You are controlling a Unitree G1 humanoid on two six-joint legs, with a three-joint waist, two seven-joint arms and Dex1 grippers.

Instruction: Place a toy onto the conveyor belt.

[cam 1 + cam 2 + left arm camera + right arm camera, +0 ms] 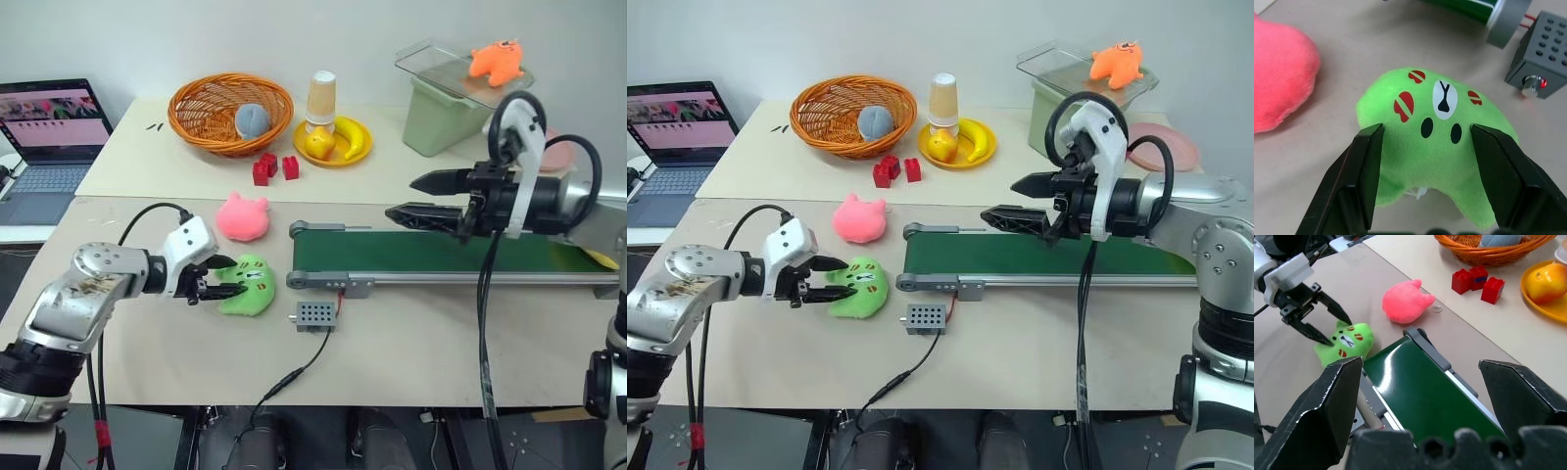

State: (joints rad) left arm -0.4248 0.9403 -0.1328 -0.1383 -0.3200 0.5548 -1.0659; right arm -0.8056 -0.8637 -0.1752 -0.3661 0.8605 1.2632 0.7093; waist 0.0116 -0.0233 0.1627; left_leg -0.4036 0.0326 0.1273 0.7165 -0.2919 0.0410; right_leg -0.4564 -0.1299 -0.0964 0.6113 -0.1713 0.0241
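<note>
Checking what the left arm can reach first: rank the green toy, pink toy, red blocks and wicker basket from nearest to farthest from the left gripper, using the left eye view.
1. Green toy, between the left gripper's jaws.
2. Pink toy, just beyond.
3. Red blocks, farther back.
4. Wicker basket, at the back.

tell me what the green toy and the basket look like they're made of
Green toy: looks like soft plush fabric, going by its fuzzy matte nap and printed face. Basket: seems woven wicker or rattan, orange-brown, with visible interlaced strands; it could be plastic imitation.

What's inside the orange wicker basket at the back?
A grey-blue plush toy lies inside the wicker basket, against its right side. The near wall hides the bottom, so anything lying lower can't be seen.
</note>
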